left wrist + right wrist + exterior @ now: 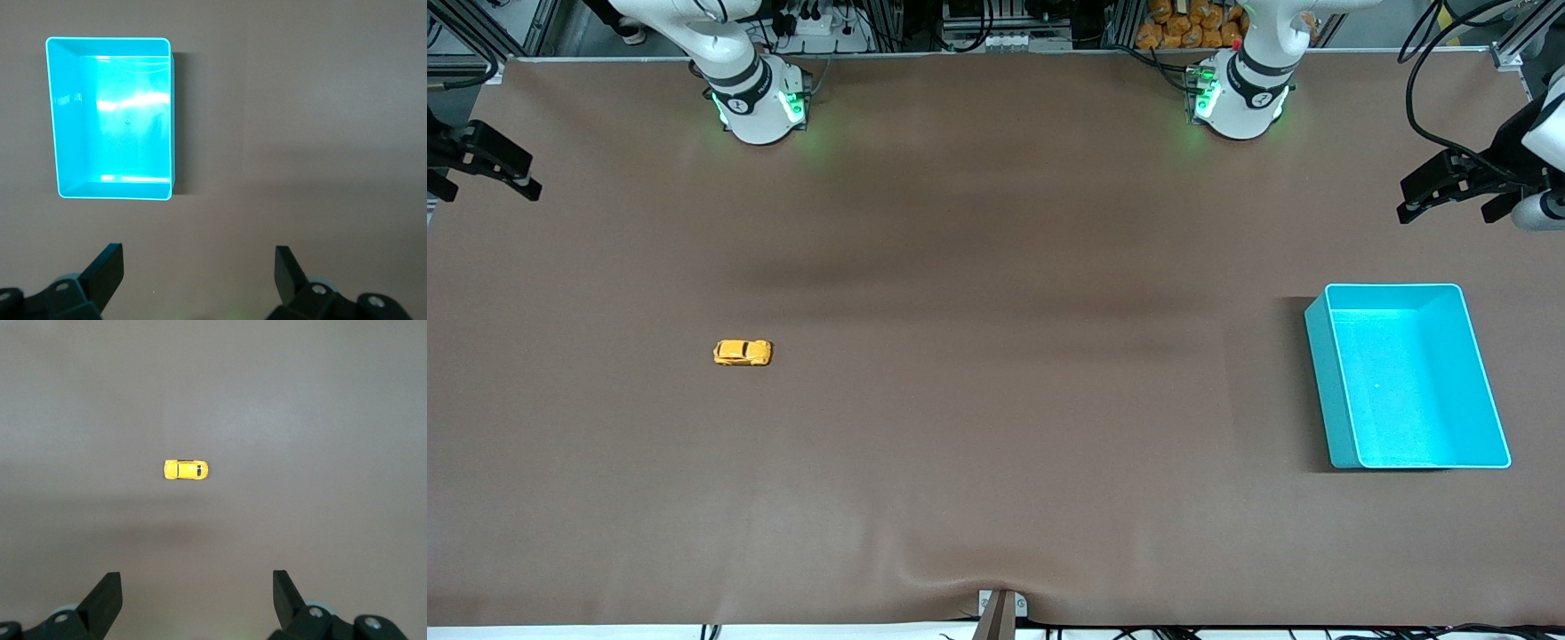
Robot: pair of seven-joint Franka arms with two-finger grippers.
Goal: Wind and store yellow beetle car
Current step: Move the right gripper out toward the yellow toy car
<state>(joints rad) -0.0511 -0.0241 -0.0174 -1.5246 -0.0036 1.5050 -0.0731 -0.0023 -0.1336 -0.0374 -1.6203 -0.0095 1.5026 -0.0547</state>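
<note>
Bimanual workstation at the outset of the wind-and-store task. The brown table (996, 462) carries only two objects, set well apart. The larger is the cyan bin (1409, 378), open-topped and empty, standing toward the left arm's end of the table. The smaller is the yellow beetle car (743, 353), resting on its wheels on the bare table surface toward the right arm's end, nowhere near the bin. Both arms are raised and wait at the table's two ends. The left gripper (199, 270) hangs high over the table beside the bin, its two fingers spread wide apart and holding nothing. The right gripper (197, 592) hangs high over the table beside the car, its fingers likewise spread wide and empty; the car lies on the table well clear of them. Judged from this layout, no step of the task is complete: the car has not been grasped, shows no sign of being wound, and is not in the bin. What remains is the whole sequence of picking up the car, winding it, carrying it the length of the table, and placing it in the bin.
</note>
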